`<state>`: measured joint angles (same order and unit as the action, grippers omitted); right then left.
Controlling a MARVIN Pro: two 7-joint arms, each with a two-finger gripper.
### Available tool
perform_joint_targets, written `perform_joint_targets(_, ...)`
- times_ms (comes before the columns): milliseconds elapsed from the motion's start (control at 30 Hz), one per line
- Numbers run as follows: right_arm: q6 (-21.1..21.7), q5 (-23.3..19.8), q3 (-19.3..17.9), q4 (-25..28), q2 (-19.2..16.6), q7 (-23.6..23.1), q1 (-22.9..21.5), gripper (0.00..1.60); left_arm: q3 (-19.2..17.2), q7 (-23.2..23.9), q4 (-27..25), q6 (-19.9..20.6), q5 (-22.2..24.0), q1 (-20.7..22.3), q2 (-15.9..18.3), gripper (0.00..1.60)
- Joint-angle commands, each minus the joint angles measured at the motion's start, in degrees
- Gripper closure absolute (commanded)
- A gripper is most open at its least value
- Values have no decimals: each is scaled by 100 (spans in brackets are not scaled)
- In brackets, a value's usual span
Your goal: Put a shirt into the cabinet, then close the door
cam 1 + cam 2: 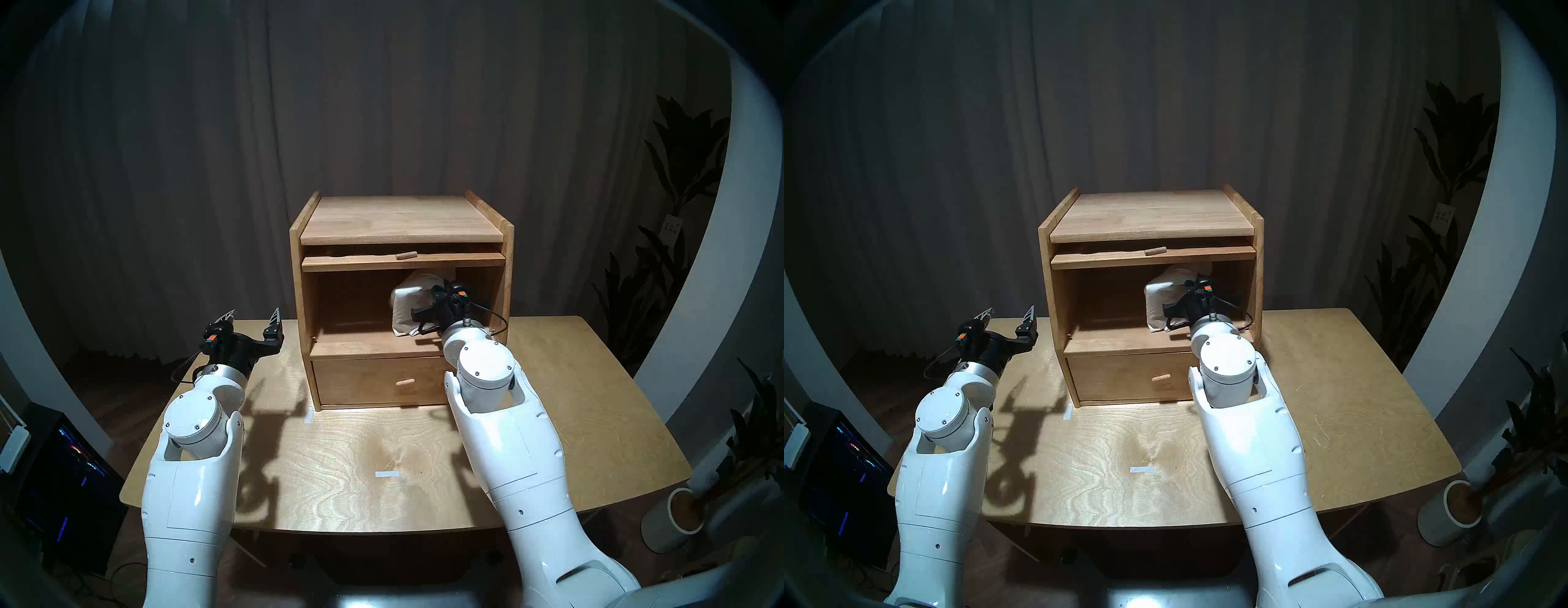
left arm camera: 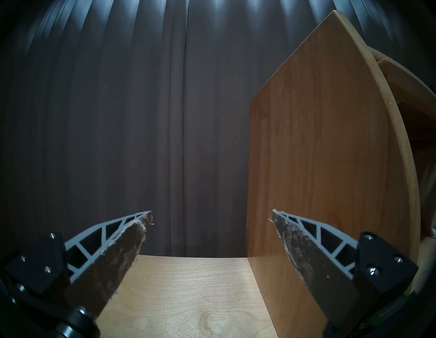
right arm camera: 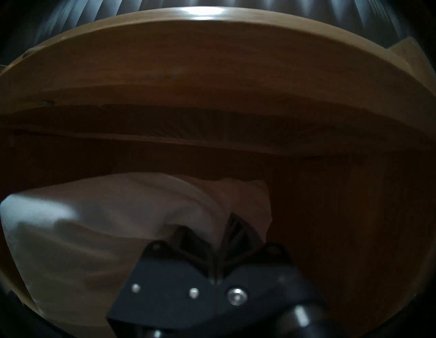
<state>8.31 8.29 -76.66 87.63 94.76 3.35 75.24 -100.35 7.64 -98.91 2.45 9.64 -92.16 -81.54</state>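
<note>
The light-wood cabinet (image 1: 399, 220) (image 1: 1149, 216) stands at the back of the table. Its door (image 1: 445, 260) (image 1: 1199, 254) lies flat, swung up and pushed in under the top, with its peg handle (image 1: 406, 255) facing front. The large compartment is open. The white shirt (image 1: 409, 305) (image 1: 1159, 301) (image 3: 118, 212) hangs bunched inside, right of middle. My right gripper (image 1: 424, 314) (image 1: 1176, 310) (image 3: 219, 236) is inside the compartment, shut on the shirt's cloth. My left gripper (image 1: 253, 316) (image 1: 1009, 312) (image 2: 211, 213) is open and empty, left of the cabinet's side wall (image 2: 318, 165).
The drawer (image 1: 360, 382) below the compartment is shut. The wooden table (image 1: 360, 458) carries two white tape marks (image 1: 387, 474). Dark curtains hang behind. A plant in a white pot (image 1: 674, 522) stands on the floor at the right, and a dark computer case (image 1: 55, 479) at the left.
</note>
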Motion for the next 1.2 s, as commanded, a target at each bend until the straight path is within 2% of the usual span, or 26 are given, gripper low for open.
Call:
perform_joint_targets(0, -244, 185, 177, -404, 383, 68, -652, 160, 7, 1, -138, -41, 8, 80, -2, 0)
perform_joint_targets(433, -765, 350, -211, -1598, 533, 291, -1322, 160, 10, -9, -159, -43, 12, 73, -3, 0)
perform_joint_targets(733, -1495, 321, -342, -2521, 626, 471, -1803, 160, 12, -22, -183, -41, 14, 62, -5, 0)
perform_joint_targets(767, -1581, 286, -350, -2621, 653, 501, -1860, 149, 12, -24, -187, -41, 15, 61, -5, 0)
perform_joint_targets(800, -1687, 232, -361, -2592, 703, 511, -1815, 19, 13, -26, -190, -40, 15, 59, -6, 0)
perform_joint_targets(833, -1776, 230, -341, -2525, 724, 505, -1750, 0, 13, -27, -193, -40, 15, 58, -6, 0)
perform_joint_targets(933, -1893, 262, -219, -2042, 815, 565, -1361, 0, 14, -30, -194, -39, 16, 57, -5, 0)
perform_joint_targets(1167, -2298, 126, 80, -1694, 663, 847, -1061, 0, 17, -34, -193, -38, 18, 56, -1, 0)
